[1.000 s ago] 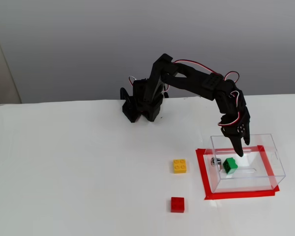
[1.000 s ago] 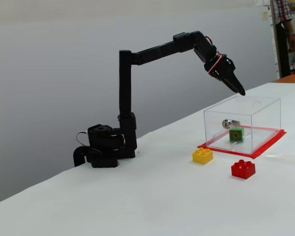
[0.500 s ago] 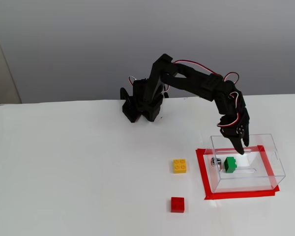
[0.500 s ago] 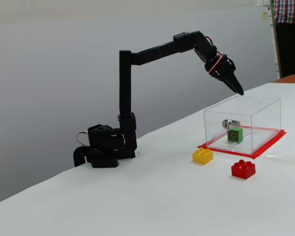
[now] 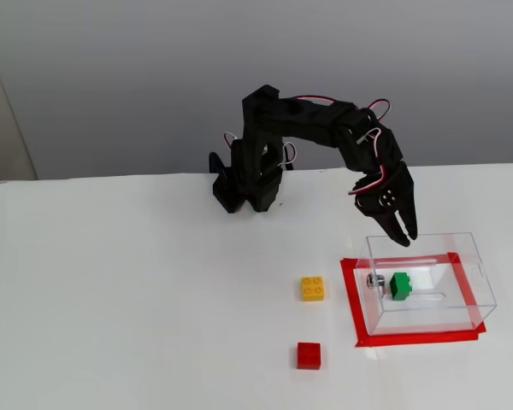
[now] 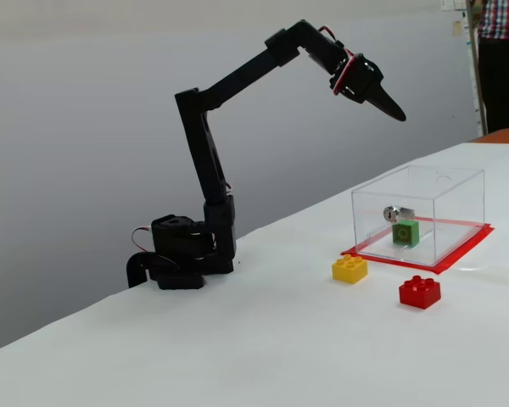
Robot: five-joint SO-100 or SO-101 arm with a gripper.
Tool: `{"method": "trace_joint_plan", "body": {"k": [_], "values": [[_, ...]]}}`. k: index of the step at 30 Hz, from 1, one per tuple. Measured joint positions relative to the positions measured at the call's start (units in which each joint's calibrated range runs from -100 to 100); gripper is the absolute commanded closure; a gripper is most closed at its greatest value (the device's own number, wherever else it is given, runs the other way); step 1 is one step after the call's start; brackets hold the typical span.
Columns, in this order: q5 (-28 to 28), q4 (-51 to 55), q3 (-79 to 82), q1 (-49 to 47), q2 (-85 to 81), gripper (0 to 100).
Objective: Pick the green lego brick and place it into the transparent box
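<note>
The green lego brick [image 5: 401, 285] already lies inside the transparent box [image 5: 470, 282], on the floor of the box close to its left wall as a fixed view shows it, just beside the small metal fitting [image 5: 376, 281] on that wall. In my judgement the placing is done and the step in hand is the retreat, so you should lift the arm [image 6: 205, 161] straight up and back toward its base [image 6: 180, 263], keeping the fingertips clear of the box's open top and thin walls so that nothing is nudged off the red tape border [image 5: 352, 299] under the box. The gripper [image 5: 406, 232] hangs above the box, over its rear left rim in a fixed view, and in the side-on fixed view [image 6: 392, 109] it stands well above the box with no contact. The jaws look closed or nearly so, the tips meeting in a point, and they carry nothing; no brick shows between them in either fixed view. The yellow brick [image 5: 313, 288] sits just outside the box on its left side, and the red brick [image 5: 308, 355] lies nearer the camera than the box, both untouched and well apart from the gripper. Leave them where they are.
</note>
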Motion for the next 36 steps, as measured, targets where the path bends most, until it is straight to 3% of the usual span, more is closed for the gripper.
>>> {"method": "trace_joint_plan", "body": {"k": [12,26,36], "values": [[0.0,0.3,1.9,19.2,-16.9,99],[0.0,0.3,38.3,44.7,-45.2,99],[0.0,0.3,59.7,49.0,-65.7,98]]}}
